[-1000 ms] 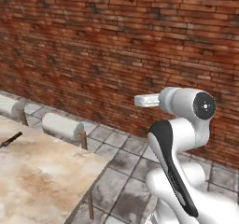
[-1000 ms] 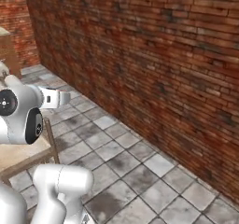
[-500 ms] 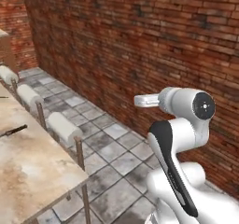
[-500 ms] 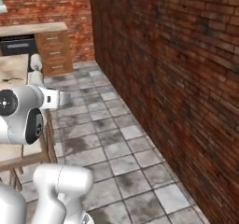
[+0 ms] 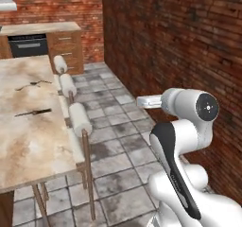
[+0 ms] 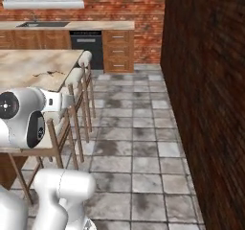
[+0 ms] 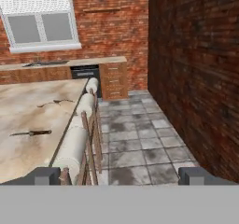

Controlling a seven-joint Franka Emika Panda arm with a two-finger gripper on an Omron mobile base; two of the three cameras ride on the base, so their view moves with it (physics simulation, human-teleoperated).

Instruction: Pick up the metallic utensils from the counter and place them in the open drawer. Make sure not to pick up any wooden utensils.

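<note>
I hold the gripper [image 7: 121,175] released and empty, beside the stools. The knife [image 5: 32,112] lies on the counter [image 5: 28,145], well apart. I should face the counter squarely before reaching.

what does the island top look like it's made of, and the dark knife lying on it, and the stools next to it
Island counter: looks like polished stone, beige with brown marbled veining. Knife: dark handle, possibly plastic, with a thin grey blade that reads as metal; too small to be sure. Stools: pale rounded seats, seemingly padded fabric, on slim brown legs that look like wood.
</note>
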